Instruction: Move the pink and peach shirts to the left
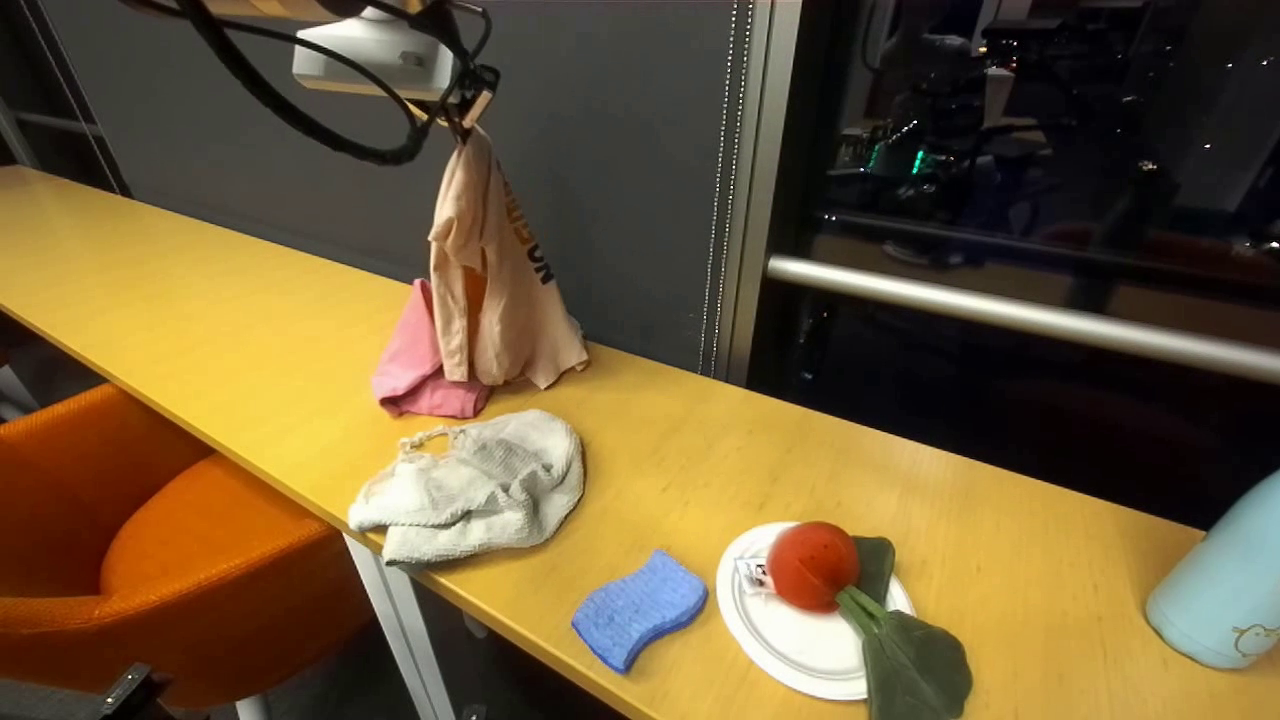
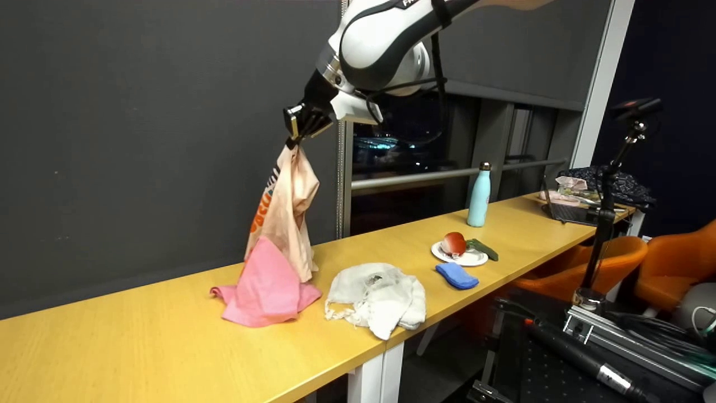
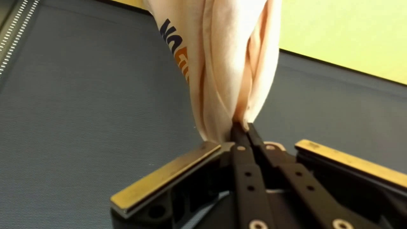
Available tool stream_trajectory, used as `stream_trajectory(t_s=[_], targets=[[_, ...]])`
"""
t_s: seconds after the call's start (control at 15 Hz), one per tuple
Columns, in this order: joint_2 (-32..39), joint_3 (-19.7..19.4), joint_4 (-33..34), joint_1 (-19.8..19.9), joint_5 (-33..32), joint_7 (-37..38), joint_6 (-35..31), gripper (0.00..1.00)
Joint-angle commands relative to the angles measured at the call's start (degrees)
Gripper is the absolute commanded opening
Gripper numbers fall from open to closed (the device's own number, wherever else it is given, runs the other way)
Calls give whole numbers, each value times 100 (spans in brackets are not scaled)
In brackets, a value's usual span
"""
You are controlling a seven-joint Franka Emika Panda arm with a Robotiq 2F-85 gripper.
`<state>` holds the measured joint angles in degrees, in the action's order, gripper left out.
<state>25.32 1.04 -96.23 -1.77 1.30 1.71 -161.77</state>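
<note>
The gripper has the peach shirt pinched up top, hanging over the table! Right by its lower folds sits the pink shirt, peaked and ungripped. Seemingly, peach needs setting down; whether pink counts as placed, no telling.

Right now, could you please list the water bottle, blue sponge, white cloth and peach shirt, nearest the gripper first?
In an exterior view:
1. Peach shirt: in the gripper
2. White cloth: near the pink shirt
3. Blue sponge: beside the plate
4. Water bottle: far right
</note>
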Motion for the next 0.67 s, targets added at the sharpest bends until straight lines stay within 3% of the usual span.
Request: stream_trajectory(t_s=[0.0,0.33,0.4,0.47,0.6], targets=[[734,522,938,327,283,-780,88,1],[1779,839,2070,538,313,-1222,291,3],[1912,858,2226,559,300,-1247,352,29],[2019,930,2344,608,308,-1328,354,29],[2174,964,2562,626,276,-1389,413,40]])
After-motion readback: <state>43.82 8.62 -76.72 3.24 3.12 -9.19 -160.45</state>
